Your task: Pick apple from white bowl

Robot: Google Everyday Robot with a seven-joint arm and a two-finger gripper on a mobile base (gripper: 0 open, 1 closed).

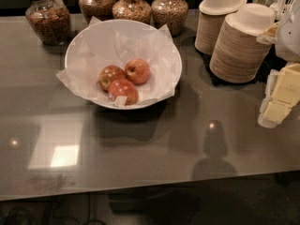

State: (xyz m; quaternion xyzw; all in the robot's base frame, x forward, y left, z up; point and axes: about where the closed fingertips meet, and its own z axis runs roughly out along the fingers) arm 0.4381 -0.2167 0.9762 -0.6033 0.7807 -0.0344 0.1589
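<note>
The white bowl (78, 45), lined with crinkled white paper, stands at the back middle of the dark counter. Three apples lie in it. The apple (137, 71) is the red one at the right with a pale blush and a stem dimple. A yellower mottled apple (110, 76) lies to its left. A red apple with a white sticker (123, 91) lies in front. My gripper (281, 99) is at the right edge, well right of the bowl and well above the counter. Its yellow fingers (287, 84) stand apart, with nothing between them.
Several glass jars of snacks (48, 18) line the back edge behind the bowl. Two stacks of tan-sided paper bowls (238, 45) stand at the back right, between the white bowl and my arm. The counter's front edge (140, 187) runs across the bottom.
</note>
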